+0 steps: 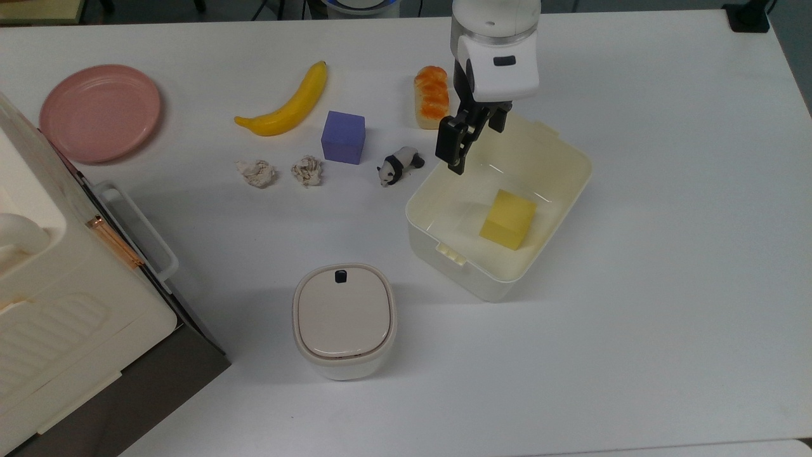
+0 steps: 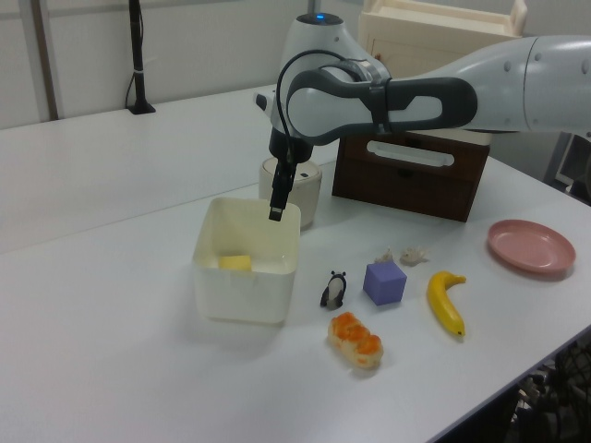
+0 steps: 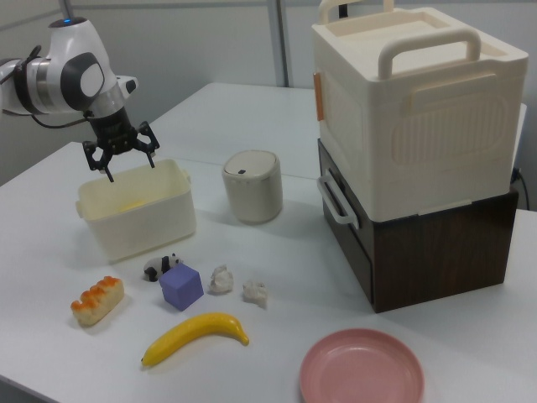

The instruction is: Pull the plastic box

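Plastic box (image 1: 558, 166) sits mid-desk (image 1: 666, 285), a yellow block (image 1: 508, 219) inside. It looks light, stiff and glossy, likely to slide easily. The gripper (image 1: 472, 143) hovers with fingers spread over its long rim, a sensible hold.

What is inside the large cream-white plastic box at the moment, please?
A yellow cube-shaped block sits on the floor of the large cream-white rectangular plastic box. The robot's black two-finger tool hangs open over its rim, covering one inner corner.
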Controlling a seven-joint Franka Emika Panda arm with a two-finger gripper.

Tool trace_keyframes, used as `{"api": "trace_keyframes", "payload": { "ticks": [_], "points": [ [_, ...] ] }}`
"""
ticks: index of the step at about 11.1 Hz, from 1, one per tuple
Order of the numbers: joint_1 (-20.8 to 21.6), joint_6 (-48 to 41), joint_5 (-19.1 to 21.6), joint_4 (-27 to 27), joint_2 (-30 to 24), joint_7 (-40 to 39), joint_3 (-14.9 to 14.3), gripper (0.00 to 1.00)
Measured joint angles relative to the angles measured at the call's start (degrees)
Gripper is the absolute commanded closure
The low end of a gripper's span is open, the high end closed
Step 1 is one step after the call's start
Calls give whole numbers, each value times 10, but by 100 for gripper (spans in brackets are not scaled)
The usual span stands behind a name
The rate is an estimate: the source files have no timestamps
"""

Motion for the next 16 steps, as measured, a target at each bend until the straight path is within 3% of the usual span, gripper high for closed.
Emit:
{"api": "trace_keyframes", "payload": {
  "ticks": [7, 16],
  "points": [
    [16, -1, -39, -20, 33, -16, 0, 0],
    [13, -9, -78, -77, 21, -18, -15, 0]
  ]
}}
